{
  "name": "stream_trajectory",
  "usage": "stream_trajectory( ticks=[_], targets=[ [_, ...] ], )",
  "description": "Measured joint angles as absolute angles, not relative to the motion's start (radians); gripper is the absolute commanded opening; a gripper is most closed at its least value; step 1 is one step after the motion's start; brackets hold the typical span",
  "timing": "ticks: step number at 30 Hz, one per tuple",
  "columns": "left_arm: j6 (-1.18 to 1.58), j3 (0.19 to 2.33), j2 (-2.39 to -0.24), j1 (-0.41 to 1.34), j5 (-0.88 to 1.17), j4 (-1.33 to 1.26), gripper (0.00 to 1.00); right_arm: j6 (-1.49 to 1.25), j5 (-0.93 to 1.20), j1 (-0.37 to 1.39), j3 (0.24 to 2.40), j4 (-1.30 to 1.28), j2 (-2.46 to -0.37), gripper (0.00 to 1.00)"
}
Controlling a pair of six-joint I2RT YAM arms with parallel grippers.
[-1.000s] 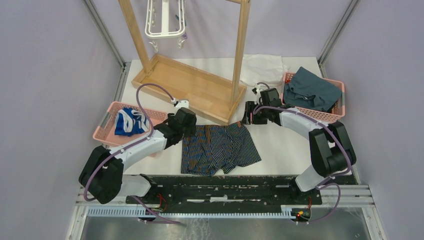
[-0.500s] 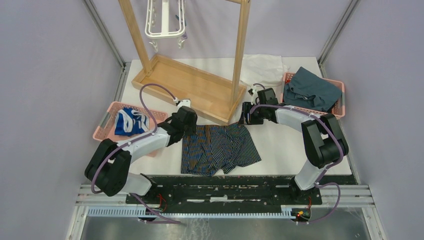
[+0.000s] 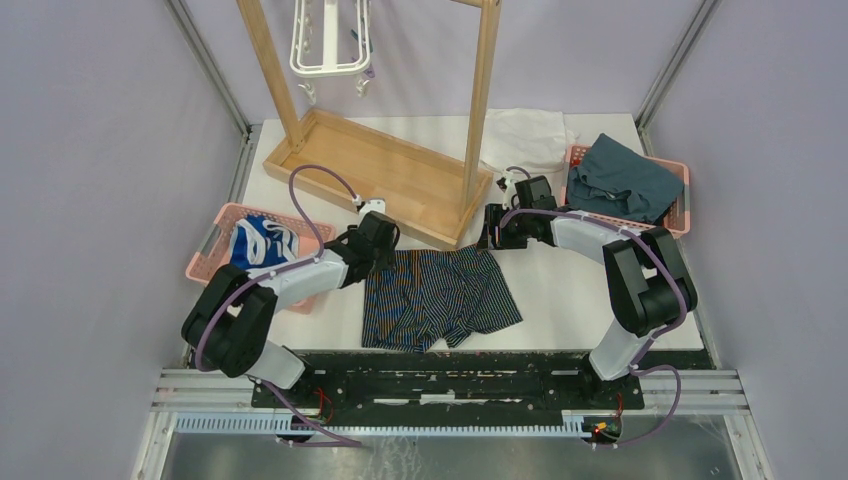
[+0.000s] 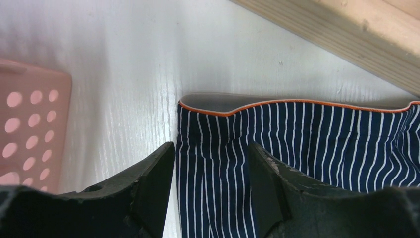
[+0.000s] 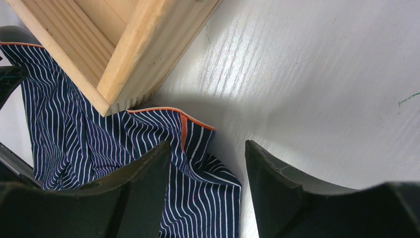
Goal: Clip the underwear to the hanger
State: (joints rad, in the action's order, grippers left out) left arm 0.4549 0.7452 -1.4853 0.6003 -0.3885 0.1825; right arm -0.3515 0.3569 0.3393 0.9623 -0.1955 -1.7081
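**Open grippers flank striped underwear as hanger waits on rack**

The underwear (image 3: 440, 295) lies flat on the white surface (image 3: 575, 290) at lower centre of the overhead frame. Its orange-trimmed waistband faces the back and its legs point toward the arm bases. The near corner of the wooden rack (image 3: 385, 180) covers part of the right half of the waistband.

The left gripper (image 4: 210, 153) sits low at the waistband's left corner with its jaws apart and nothing clamped. In the left wrist view, one finger is over bare surface just beside the cloth's edge and the other is over the stripes. Whether either finger touches the fabric cannot be told.

The right gripper (image 5: 208, 148) is also released and holds nothing. It hangs over the waistband's right corner, where a short orange seam shows between its fingers, just beside the rack's base.

The hanger (image 3: 330, 45) hangs between the rack's posts at upper centre-left, well apart from the underwear. Its hook is cut off by the frame edge and a clip dangles below it.

A pink basket (image 3: 205, 255) at centre left holds a blue-and-white garment (image 3: 258, 243). A second basket (image 3: 682, 215) at centre right holds a teal cloth (image 3: 620, 180), and a white cloth (image 3: 525, 135) lies beside it.
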Motion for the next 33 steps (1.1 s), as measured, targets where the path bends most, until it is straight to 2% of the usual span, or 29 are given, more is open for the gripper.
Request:
stream_trajectory(
  ticks=[4, 13, 18, 22, 33],
  targets=[
    [0.439, 0.749, -1.485, 0.598, -0.397, 0.175, 0.58, -0.350, 0.357, 0.339, 0.962, -0.196, -1.708, 0.65],
    [0.421, 0.756, -1.525, 0.590, -0.400, 0.152, 0.35, -0.348, 0.356, 0.339, 0.962, -0.202, -1.708, 0.65],
    [0.408, 0.765, -1.546, 0.588, -0.403, 0.146, 0.15, -0.341, 0.355, 0.339, 0.962, -0.205, -1.708, 0.66],
    [0.402, 0.774, -1.549, 0.588, -0.408, 0.144, 0.03, -0.338, 0.350, 0.339, 0.962, -0.204, -1.703, 0.68],
    [0.399, 0.770, -1.502, 0.588, -0.379, 0.140, 0.03, -0.337, 0.384, 0.334, 0.962, -0.166, -1.700, 0.66]
  ],
)
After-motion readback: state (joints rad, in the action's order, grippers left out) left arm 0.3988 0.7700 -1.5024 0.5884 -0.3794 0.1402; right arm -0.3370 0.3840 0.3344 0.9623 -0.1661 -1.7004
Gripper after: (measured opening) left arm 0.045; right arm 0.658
